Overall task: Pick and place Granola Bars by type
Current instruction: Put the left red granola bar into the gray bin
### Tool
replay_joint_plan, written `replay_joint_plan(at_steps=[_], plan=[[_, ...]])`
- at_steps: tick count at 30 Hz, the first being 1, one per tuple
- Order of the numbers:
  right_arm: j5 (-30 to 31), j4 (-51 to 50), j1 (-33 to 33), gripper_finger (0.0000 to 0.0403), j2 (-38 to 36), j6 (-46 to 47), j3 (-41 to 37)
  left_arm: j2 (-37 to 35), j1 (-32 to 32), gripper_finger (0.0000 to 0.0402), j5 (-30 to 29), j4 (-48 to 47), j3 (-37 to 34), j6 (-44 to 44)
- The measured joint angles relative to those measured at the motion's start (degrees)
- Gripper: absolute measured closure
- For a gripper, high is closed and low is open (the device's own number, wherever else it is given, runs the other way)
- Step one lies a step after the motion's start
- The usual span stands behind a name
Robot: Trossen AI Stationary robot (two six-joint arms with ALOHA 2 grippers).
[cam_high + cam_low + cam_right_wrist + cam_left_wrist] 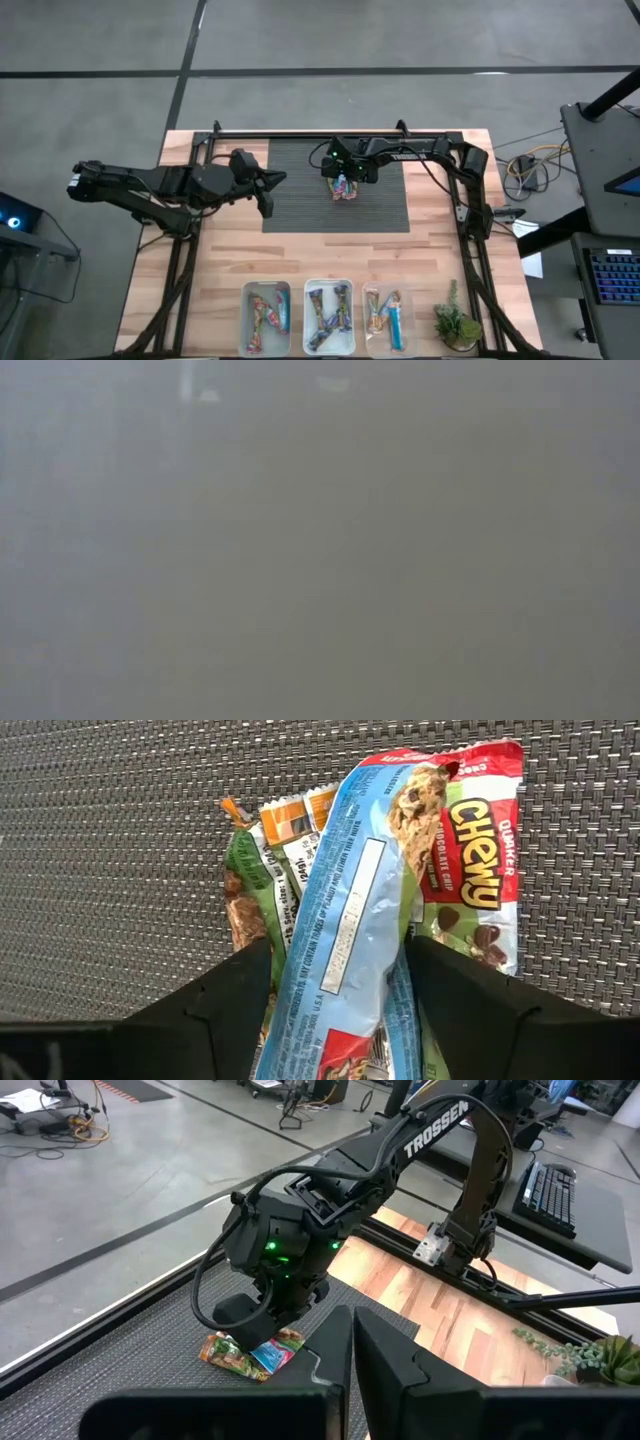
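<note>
The low view is showing nothing but grey haze. From above, the right gripper [343, 186] is covering most of the granola bars [342, 189] on the mat, so their number is staying unclear (two or three). In the right wrist view the blue bar [345, 930] is running off the picture's edge and hiding much of the bars beneath. Bars in the bins [304, 342] are looking too small to sort by type.

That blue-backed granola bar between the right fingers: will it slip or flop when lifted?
The blue-backed bar has a glossy wrapper, so it may slide between the right gripper fingers. It overlaps the red Chewy bar, which might drag along. Probably light and fairly stiff.
</note>
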Motion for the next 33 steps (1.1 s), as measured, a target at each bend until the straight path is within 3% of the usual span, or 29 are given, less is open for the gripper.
replay_joint_plan(at_steps=[10, 33], plan=[[-0.29, 0.79, -0.02, 0.0186, 0.0, -0.08, -0.23, 0.0, 0.0, 0.0402, -0.02, 0.0, 0.0, 0.0], [-1.05, 0.87, -0.04, 0.0302, 0.0, -0.29, -0.23, 0.0, 0.0, 0.0402, -0.02, -0.01, 0.0, 0.0]])
